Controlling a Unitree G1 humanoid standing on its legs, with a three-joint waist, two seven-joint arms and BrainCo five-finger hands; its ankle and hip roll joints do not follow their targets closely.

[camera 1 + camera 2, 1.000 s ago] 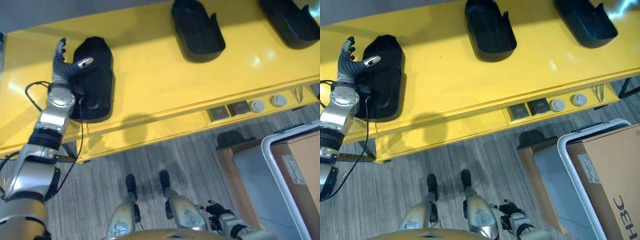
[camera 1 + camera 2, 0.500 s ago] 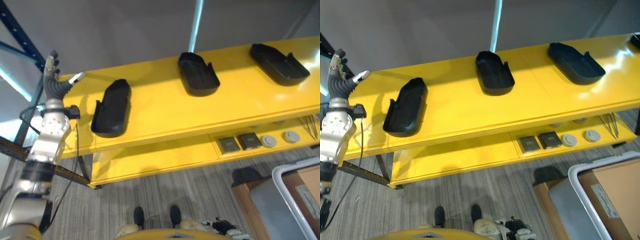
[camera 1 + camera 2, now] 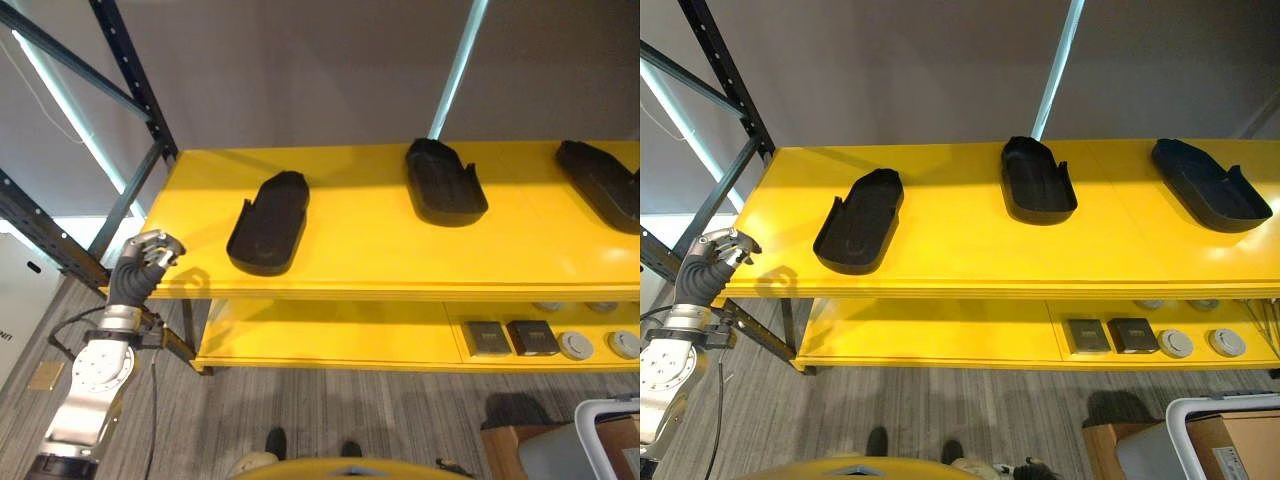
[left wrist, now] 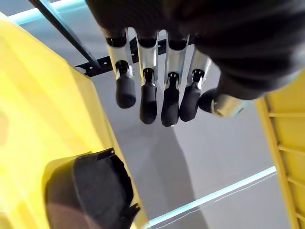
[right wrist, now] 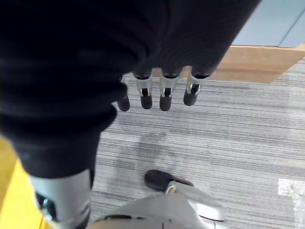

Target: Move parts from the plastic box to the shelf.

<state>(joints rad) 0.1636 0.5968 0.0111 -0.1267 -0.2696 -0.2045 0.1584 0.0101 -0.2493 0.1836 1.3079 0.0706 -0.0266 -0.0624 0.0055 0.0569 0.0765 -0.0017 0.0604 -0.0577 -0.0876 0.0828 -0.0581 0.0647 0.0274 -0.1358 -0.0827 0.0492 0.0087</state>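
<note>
My right hand (image 5: 159,93) hangs over the floor (image 5: 248,138), fingers loosely straight and empty. My left hand (image 3: 145,262) sits just off the yellow shelf's (image 3: 380,250) left end, fingers curled, holding nothing as far as I can tell. Three black parts (image 3: 858,220) (image 3: 1037,180) (image 3: 1210,184) lie spaced along the shelf.

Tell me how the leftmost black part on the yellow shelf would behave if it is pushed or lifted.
The leftmost part looks like a moulded shell with thin raised walls, so it is probably stiff and light. It lies flat on its broad base, so it would likely slide, not roll or tip. The shelf looks glossy, so it may slide easily.
</note>
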